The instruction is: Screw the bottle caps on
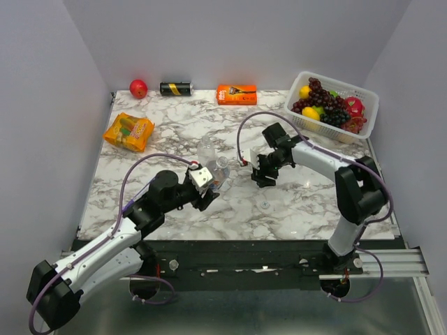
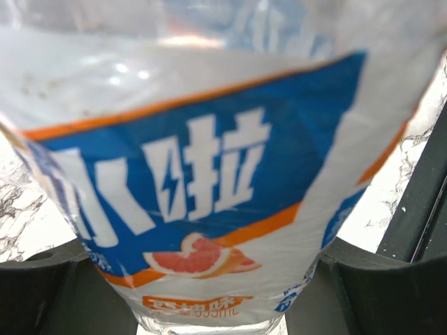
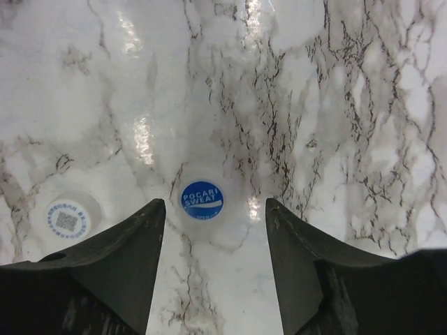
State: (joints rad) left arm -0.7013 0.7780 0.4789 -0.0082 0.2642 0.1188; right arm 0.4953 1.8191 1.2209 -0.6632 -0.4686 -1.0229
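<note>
Left gripper (image 1: 209, 184) clamps blue-orange-labelled bottle (image 2: 209, 160); right gripper (image 3: 213, 208) spread over blue cap (image 3: 202, 200).

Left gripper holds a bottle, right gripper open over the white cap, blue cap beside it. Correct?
No: right gripper is open over the blue cap; the white cap lies beside it (right wrist view). Left gripper holds the bottle.
</note>
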